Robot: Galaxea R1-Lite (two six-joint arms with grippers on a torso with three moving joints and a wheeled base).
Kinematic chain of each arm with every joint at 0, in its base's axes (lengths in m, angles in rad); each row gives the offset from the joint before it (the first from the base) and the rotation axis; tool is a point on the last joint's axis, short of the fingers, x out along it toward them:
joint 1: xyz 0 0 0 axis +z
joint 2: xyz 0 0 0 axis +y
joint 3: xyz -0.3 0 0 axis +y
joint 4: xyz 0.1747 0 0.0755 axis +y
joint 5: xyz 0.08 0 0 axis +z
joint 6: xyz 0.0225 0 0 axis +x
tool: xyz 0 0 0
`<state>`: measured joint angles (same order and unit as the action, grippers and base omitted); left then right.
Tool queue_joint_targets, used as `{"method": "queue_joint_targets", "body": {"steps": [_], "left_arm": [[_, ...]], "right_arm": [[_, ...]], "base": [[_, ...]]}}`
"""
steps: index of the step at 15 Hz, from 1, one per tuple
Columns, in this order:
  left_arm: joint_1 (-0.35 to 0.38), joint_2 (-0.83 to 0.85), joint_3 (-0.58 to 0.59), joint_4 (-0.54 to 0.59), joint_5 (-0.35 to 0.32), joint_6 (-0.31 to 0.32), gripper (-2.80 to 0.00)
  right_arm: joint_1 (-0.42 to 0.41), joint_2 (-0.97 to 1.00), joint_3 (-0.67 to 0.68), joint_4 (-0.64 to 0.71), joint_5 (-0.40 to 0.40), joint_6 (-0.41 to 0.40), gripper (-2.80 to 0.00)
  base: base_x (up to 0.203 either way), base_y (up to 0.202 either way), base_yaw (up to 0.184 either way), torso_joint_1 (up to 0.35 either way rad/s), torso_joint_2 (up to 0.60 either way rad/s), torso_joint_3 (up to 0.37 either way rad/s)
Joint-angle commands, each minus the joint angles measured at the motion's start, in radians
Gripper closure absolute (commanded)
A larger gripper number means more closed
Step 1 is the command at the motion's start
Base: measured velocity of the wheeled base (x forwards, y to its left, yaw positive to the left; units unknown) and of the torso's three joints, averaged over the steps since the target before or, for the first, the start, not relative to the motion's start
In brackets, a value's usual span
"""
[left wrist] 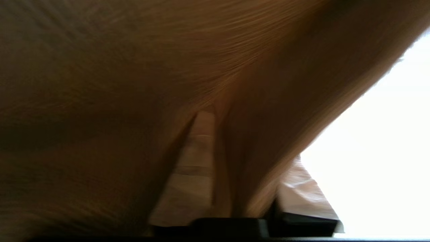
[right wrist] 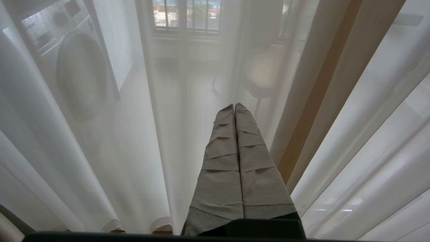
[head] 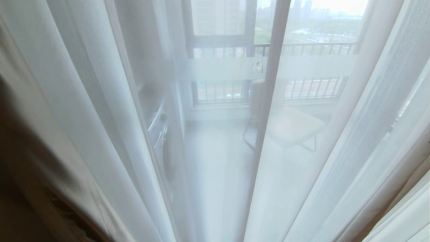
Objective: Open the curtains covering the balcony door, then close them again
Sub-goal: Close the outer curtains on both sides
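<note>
The fingers (left wrist: 198,158) of the left gripper (left wrist: 245,168) stand a little apart, and a fold of the thick curtain (left wrist: 134,67) runs between them. Whether they press it or only let it pass cannot be told, because the fabric is blurred and fills almost all of the left wrist view. Beyond this fold there is only bright light on one side.

The right gripper (right wrist: 234,107) has its fingers (right wrist: 221,161) pressed together on nothing. It points at the white sheers (right wrist: 100,151), which hang just in front of the fingertips. An edge of thick drape hangs beside them, among the sheer folds.

In the head view the sheers (head: 111,117) cover the whole balcony door (head: 268,101). Its frosted band, a chair (head: 292,126) and a washing machine (head: 161,134) show through them. The thick curtain (head: 20,161) stands at the left edge and at the lower right.

As a judgement, the thick layer looks drawn aside, while the sheers are closed. Which part of the task this is cannot be told from here.
</note>
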<state>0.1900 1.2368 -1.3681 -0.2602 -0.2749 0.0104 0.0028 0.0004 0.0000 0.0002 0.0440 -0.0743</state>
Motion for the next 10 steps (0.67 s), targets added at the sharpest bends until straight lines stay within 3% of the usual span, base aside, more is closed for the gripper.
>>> {"method": "queue_joint_targets", "body": {"steps": [1,4,10], "left_arm": [[-0.001,-0.007,0.004,0.003,-0.003,0.0,-2.8],[0.0,-0.052,0.039,0.01,-0.002,-0.002,-2.8],[-0.01,-0.282,0.236,0.011,-0.009,-0.048,-2.8]], "right_arm": [[0.0,0.0,0.0,0.0,0.0,-0.001,0.0],[0.0,0.0,0.0,0.0,0.0,-0.001,0.0],[0.0,0.0,0.0,0.0,0.0,-0.001,0.0]], "base": [[0.0,0.0,0.0,0.0,0.0,0.0],[0.0,0.0,0.0,0.0,0.0,0.0],[0.0,0.0,0.0,0.0,0.0,0.0]]}}
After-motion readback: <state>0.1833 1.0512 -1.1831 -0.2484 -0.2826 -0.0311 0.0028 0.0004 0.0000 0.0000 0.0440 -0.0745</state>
